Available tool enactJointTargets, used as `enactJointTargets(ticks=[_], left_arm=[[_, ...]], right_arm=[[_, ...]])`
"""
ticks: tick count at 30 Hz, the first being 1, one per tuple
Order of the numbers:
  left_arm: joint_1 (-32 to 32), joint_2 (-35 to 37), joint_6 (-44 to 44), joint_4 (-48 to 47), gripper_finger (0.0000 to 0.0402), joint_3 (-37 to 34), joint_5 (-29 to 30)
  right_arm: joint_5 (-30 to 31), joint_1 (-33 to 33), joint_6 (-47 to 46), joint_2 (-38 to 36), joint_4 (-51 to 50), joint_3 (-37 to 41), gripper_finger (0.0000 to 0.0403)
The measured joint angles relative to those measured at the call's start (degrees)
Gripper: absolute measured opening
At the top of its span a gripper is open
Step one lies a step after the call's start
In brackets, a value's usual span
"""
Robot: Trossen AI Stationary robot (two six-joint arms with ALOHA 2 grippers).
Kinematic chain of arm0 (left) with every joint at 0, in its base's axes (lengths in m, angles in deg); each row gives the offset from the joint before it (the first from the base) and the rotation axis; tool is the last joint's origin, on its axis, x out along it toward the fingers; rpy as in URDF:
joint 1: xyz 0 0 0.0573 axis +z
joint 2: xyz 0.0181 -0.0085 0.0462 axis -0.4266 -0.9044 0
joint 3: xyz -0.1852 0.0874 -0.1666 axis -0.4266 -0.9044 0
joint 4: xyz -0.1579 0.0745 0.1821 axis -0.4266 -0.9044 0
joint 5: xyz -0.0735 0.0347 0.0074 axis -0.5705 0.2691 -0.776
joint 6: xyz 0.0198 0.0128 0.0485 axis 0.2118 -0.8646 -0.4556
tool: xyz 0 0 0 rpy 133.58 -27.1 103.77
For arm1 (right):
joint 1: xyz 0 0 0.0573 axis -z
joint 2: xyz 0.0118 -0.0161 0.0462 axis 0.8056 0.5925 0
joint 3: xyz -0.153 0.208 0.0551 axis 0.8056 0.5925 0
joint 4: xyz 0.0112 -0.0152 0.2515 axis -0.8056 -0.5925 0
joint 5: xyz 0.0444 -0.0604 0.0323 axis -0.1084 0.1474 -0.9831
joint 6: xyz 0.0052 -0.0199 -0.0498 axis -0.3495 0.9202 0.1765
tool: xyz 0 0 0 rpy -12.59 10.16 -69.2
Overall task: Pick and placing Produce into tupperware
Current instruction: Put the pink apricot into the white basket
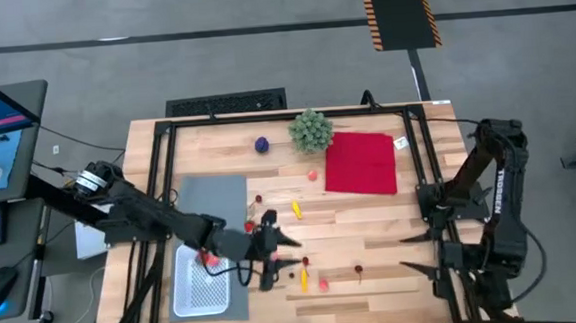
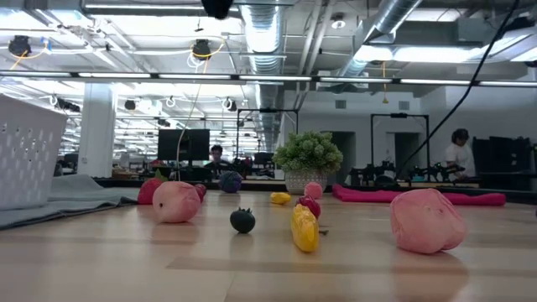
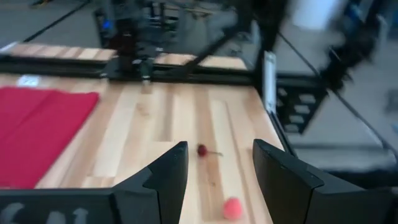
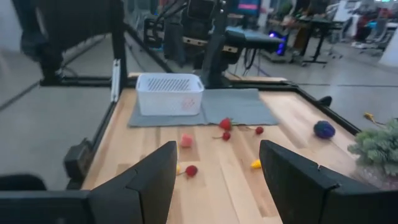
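Beside the tub, just off its right wall, the left gripper hung over bare wood with its fingers apart and nothing between them. Tub sat on the grey mat, at the mat's near end; a pink piece lay at the tub's far right corner, under the left arm. Other produce lay right of the tub: yellow piece, pink piece, dark red cherry. Purple ball rested far from the tub, beside the plant. Red cloth lay beyond the produce. Right gripper waited well right of the tub, fingers spread, empty.
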Motion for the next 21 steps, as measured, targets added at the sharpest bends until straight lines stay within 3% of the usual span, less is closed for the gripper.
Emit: enactJointTargets(ticks=[4,10,18,21], left_arm=[[1.9,-1.3,8.6,-1.6,0.0171,0.0,-0.9],[2.3,-4.5,9.6,-5.8,0.0171,0.0,-5.6],[2.7,-8.0,10.3,-4.6,0.0171,0.1,2.0],[3.2,-8.8,13.1,-6.7,0.0171,0.0,0.3]], right_arm=[[1.6,0.7,-5.4,0.9,0.2,4.0,0.0255],[6.1,2.6,-8.7,3.4,0.3,6.0,0.0255],[6.0,5.0,-12.0,5.8,2.7,7.9,0.0255],[5.3,6.0,-13.8,7.1,3.3,7.9,0.0255]])
